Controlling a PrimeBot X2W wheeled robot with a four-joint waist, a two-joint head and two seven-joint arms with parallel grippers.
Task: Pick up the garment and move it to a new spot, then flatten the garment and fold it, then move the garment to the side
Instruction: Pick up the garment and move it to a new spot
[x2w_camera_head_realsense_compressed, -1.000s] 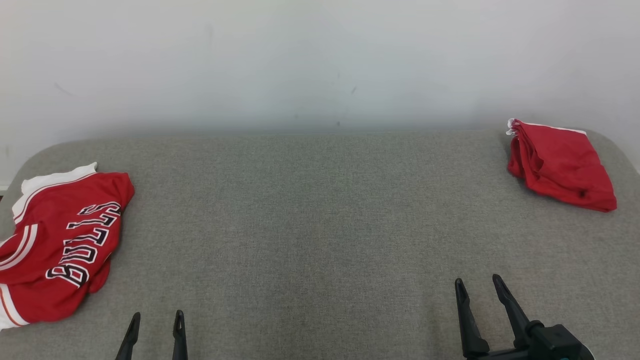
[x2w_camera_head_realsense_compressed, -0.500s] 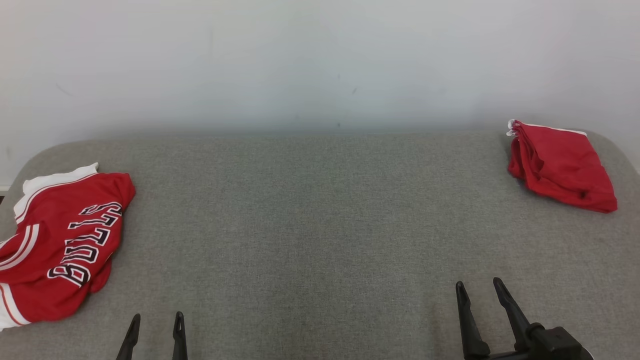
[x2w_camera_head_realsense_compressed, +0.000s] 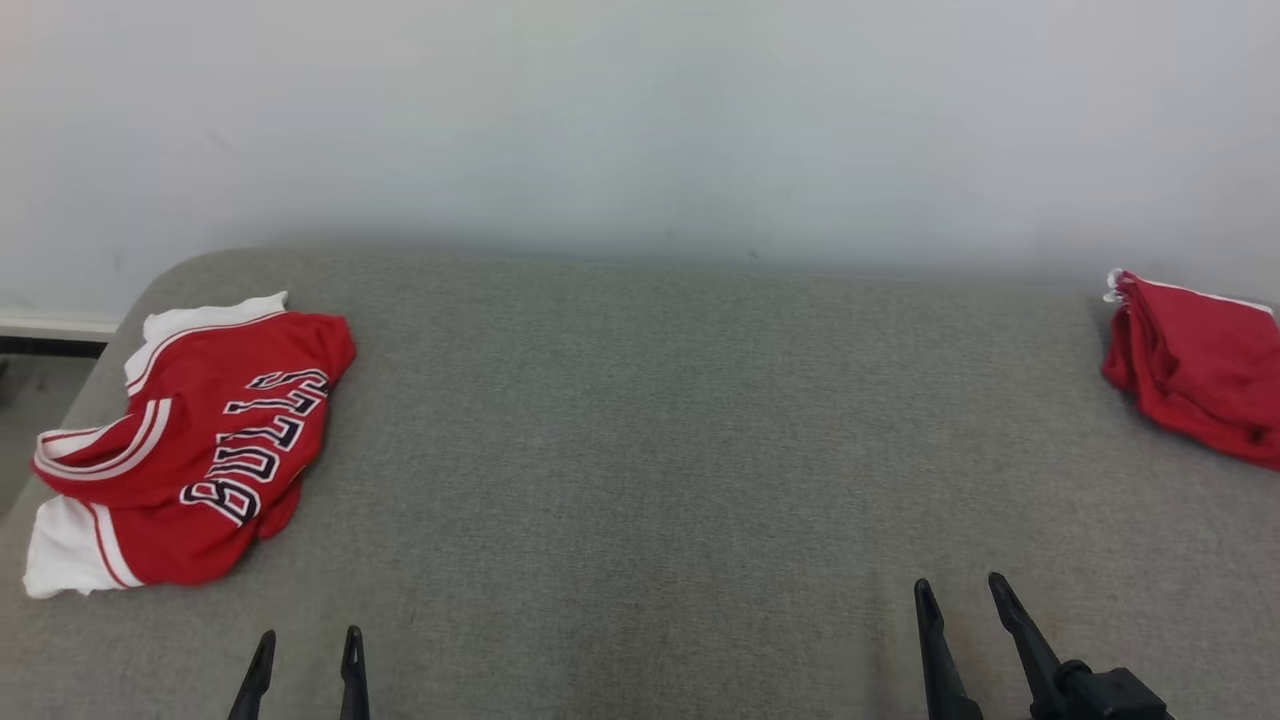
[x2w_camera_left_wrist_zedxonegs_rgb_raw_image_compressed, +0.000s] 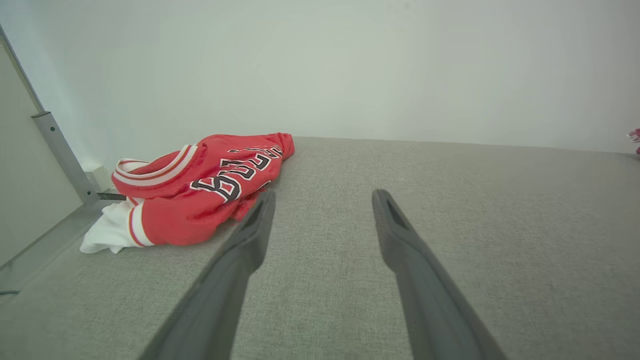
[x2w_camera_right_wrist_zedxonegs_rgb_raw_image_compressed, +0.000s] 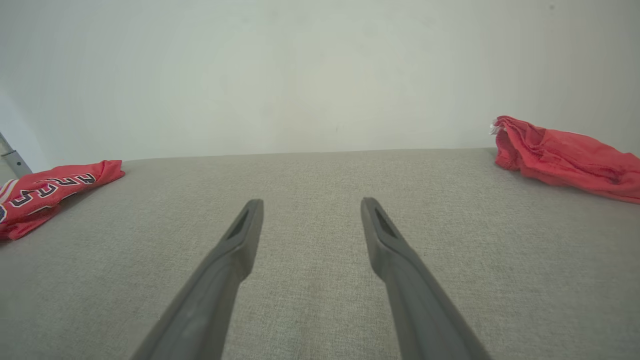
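The left end effector hovers low over the grey fabric surface with its two dark fingers spread wide and nothing between them. The right end effector is likewise wide open and empty, fingers pointing toward the pale wall. The jersey, red with white trim and dark "BULLS" lettering, lies crumpled ahead of the left end effector and off to its left, near that edge of the surface and apart from both fingers. One white sleeve or hem spills out at the jersey's near corner, and a striped collar or armhole band curls up on top. In the left wrist view the jersey sits just beyond the tip of the left finger, though whether cloth and finger are close in depth cannot be told from that angle. A folded red cloth with a thin white edge rests far ahead of the right end effector and to its right, by the back corner of the surface, well apart from the jersey. Between the two end effectors, and ahead of them, the surface is bare grey weave. A grey metal post stands beyond the jersey, left of the left end effector.
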